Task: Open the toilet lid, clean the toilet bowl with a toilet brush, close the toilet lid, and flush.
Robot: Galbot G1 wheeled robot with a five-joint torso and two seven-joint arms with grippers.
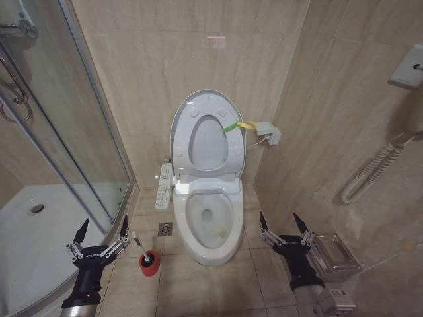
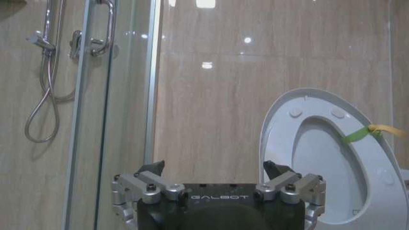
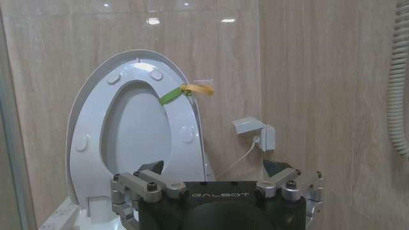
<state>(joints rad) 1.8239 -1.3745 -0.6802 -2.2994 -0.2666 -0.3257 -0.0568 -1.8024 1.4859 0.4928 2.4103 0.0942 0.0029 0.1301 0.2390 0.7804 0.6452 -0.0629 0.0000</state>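
1. Beige tiled bathroom: we see the toilet lid point(image 1: 180, 125) raised against the far wall, the toilet bowl point(image 1: 210, 231) exposed.
2. Our left tool point(image 1: 102, 230), jaws apart, hovers near-left of the toilet brush point(image 1: 141, 247); right tool point(image 1: 283, 222) likewise apart.
3. We should clamp the handle squarely, then lift straight.

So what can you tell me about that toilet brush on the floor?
The toilet brush has a slim white stick handle, plastic by the look, leaning up and toward the shower. Its head sits hidden in a small round red holder cup on the tiled floor, left of the toilet bowl. Nothing else touches it; the left gripper hovers open nearby.
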